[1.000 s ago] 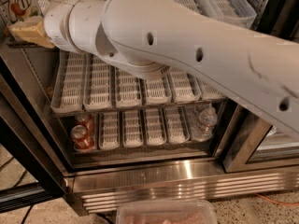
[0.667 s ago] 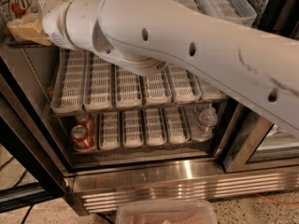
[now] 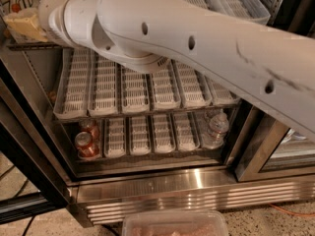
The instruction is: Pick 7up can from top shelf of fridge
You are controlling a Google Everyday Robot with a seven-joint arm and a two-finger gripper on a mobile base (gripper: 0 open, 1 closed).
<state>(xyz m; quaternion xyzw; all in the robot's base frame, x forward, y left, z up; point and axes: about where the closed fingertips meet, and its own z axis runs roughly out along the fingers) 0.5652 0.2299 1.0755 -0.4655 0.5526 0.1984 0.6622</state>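
Far left, top corner: a white shape with green marks and a red dot, most likely the 7up can (image 3: 15,1). It is cut off by the frame edge and stands at the left end of the top shelf (image 3: 231,1). Just below and beside it is the gripper (image 3: 22,26), pale yellow, over the dark shelf rail. Cannot tell whether it touches the can or sits just short of it; the gripper is apart, about half open.

Step in hand, by my reading: the reach to the can, with no grasp confirmed. The next move calls for getting the gripper squarely around the can's body, closing on it, then drawing it straight out over the shelf edge without tipping it.

Arm (image 3: 197,48): white and thick. It enters from the right edge and runs up and left across the open fridge (image 3: 172,195), wrist turned toward the top-left corner. It hides much of the upper shelf.

Middle: a lower shelf of white slotted trays (image 3: 135,90). Below, at left: red-orange soda cans (image 3: 87,144). Lower right: water bottle (image 3: 216,129). Bottom centre, in front of the fridge: a plastic tub (image 3: 174,222).
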